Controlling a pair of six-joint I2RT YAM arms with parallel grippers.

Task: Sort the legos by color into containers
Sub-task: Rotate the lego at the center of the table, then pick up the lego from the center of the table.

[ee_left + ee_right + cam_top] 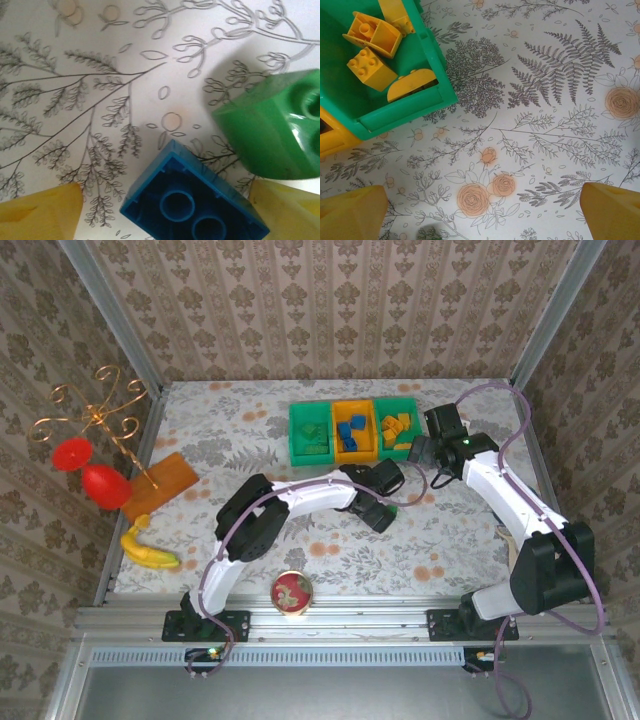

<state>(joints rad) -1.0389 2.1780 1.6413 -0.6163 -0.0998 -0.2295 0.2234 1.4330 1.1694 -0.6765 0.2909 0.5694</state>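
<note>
A floral-printed cloth covers the table, which is walled in by panels of patterned wallpaper.

The left gripper hangs low over the cloth near the table's middle. Its yellow fingers stand apart, and a gap shows between the left one and the blue brick lying upside down between them. A green brick rests on the cloth just beside the blue one, on its right, close to the right finger.

The right gripper is spread wide with only bare cloth between its fingers. It hovers just to the right of the right green bin, where orange-yellow bricks lie. A corner of the orange bin touches that bin's side.

From the top camera the three bins form a row at the far centre. The left green bin holds green bricks, and the orange one in the middle holds blue bricks.

On the left side, well apart from the bins, are a gold wire stand with red balls, a flat orange sheet and a banana. A round red-lidded tin sits at the near edge between the arm bases.
</note>
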